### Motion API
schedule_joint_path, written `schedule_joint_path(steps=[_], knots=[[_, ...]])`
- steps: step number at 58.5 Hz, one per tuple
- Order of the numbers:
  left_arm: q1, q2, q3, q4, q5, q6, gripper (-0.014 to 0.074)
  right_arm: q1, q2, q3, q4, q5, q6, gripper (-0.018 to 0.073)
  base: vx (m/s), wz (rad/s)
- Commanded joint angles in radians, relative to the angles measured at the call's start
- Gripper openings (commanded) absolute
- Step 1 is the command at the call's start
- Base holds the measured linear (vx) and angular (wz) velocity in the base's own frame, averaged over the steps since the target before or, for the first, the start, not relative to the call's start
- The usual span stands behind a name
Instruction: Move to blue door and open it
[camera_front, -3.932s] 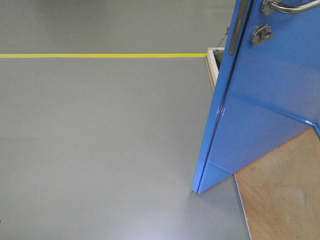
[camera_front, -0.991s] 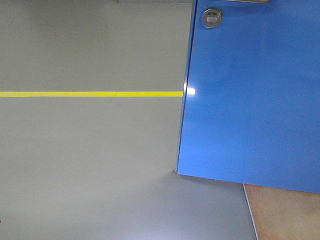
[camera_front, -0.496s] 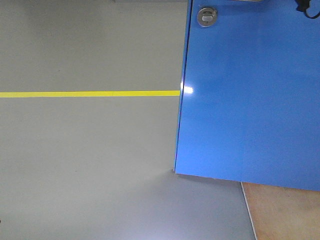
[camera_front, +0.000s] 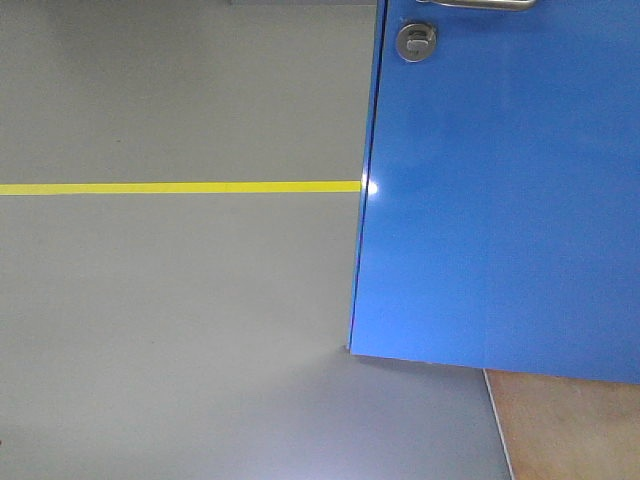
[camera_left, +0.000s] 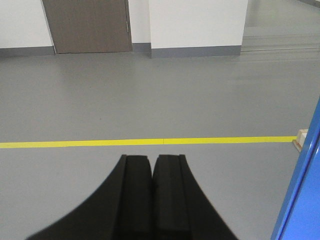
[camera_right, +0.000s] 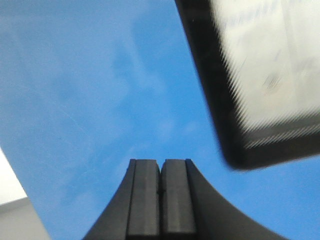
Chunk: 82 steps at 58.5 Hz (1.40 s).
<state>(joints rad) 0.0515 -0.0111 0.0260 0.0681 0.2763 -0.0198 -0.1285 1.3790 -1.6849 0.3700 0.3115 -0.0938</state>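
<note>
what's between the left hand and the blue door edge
Only bare grey floor, crossed further out by the yellow line, in the left wrist view. The left hand is shut; the blue door stands off to its right, apart.

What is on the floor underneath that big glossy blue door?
Below the glossy blue door, grey floor meets a light-brown wooden board at the right. Whatever lies behind the panel is hidden.

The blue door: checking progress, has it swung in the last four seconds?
Yes. The blue door now faces the camera flatter, hiding the white frame beside the yellow floor line.
</note>
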Motion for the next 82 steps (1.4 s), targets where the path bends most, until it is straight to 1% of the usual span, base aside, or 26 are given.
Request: schedule_joint_path(steps=[1,6,10,17,18,20,24,28,31,35,42,45,52,55,58,59,61,62,70,74,77,82], knots=[[-0.001,-0.013,-0.026,-0.003,-0.085,-0.007,0.0073,-0.003,-0.157,0.109,-0.029,-0.137,-0.139,0.0012,0.00,0.00],[-0.001,-0.013,-0.026,-0.003,-0.085,-0.007,0.0073,-0.003,-0.290,0.261,-0.053,-0.177,-0.259,0.0012,0.00,0.00],[-0.001,-0.013,-0.026,-0.003,-0.085,-0.007,0.0073,-0.003,-0.418,0.418,-0.115,-0.175,-0.319,0.0012,0.00,0.00],[-0.001,-0.013,-0.026,-0.003,-0.085,-0.007,0.0073,-0.003,-0.639,0.691,-0.270,-0.204,-0.320,0.0012,0.00,0.00],[-0.001,-0.013,-0.026,-0.003,-0.085,-0.007,0.0073,-0.003,-0.663,0.721,-0.277,-0.205,-0.318,0.0012,0.00,0.00],[-0.001,-0.013,-0.026,-0.003,-0.085,-0.007,0.0073,-0.003,-0.722,0.792,-0.301,-0.207,-0.303,0.0012,0.00,0.00],[-0.001,-0.013,-0.026,-0.003,-0.085,-0.007,0.0073,-0.002,-0.825,0.912,-0.301,-0.203,-0.239,0.0012,0.00,0.00],[-0.001,-0.013,-0.026,-0.003,-0.085,-0.007,0.0073,-0.001,-0.943,1.024,-0.304,-0.203,-0.148,0.0012,0.00,0.00],[-0.001,-0.013,-0.026,-0.003,-0.085,-0.007,0.0073,-0.001,-1.022,1.117,-0.322,-0.202,-0.051,0.0012,0.00,0.00],[-0.001,-0.013,-0.026,-0.003,-0.085,-0.007,0.0073,-0.001,-1.126,1.225,-0.342,-0.202,0.050,0.0012,0.00,0.00],[-0.001,-0.013,-0.026,-0.003,-0.085,-0.007,0.0073,-0.001,-1.270,1.385,-0.376,-0.201,0.188,0.0012,0.00,0.00],[-0.001,-0.013,-0.026,-0.003,-0.085,-0.007,0.0073,-0.001,-1.316,1.445,-0.376,-0.200,0.215,0.0012,0.00,0.00],[-0.001,-0.013,-0.026,-0.003,-0.085,-0.007,0.0073,-0.001,-1.399,1.573,-0.370,-0.208,0.219,0.0012,0.00,0.00],[-0.001,-0.013,-0.026,-0.003,-0.085,-0.007,0.0073,0.001,-1.407,1.632,-0.370,-0.245,0.220,0.0012,0.00,0.00],[-0.001,-0.013,-0.026,-0.003,-0.085,-0.007,0.0073,0.017,-1.404,1.707,-0.370,-0.312,0.220,0.0012,0.00,0.00],[-0.001,-0.013,-0.026,-0.003,-0.085,-0.007,0.0073,0.026,-1.405,1.725,-0.370,-0.345,0.220,0.0012,0.00,0.00],[-0.001,-0.013,-0.026,-0.003,-0.085,-0.007,0.0073,0.045,-1.405,1.717,-0.370,-0.282,0.223,0.0012,0.00,0.00],[-0.001,-0.013,-0.026,-0.003,-0.085,-0.007,0.0073,0.056,-1.404,1.715,-0.377,-0.272,0.222,0.0012,0.00,0.00],[-0.001,-0.013,-0.026,-0.003,-0.085,-0.007,0.0073,0.150,-1.406,1.717,-0.422,-0.278,0.220,0.0012,0.00,0.00],[-0.001,-0.013,-0.026,-0.003,-0.085,-0.007,0.0073,0.169,-1.406,1.717,-0.443,-0.276,0.220,0.0012,0.00,0.00],[-0.001,-0.013,-0.026,-0.003,-0.085,-0.007,0.0073,0.169,-1.405,1.717,-0.464,-0.275,0.220,0.0012,0.00,0.00],[-0.001,-0.013,-0.026,-0.003,-0.085,-0.007,0.0073,0.169,-1.405,1.717,-0.462,-0.259,0.221,0.0012,0.00,0.00]])
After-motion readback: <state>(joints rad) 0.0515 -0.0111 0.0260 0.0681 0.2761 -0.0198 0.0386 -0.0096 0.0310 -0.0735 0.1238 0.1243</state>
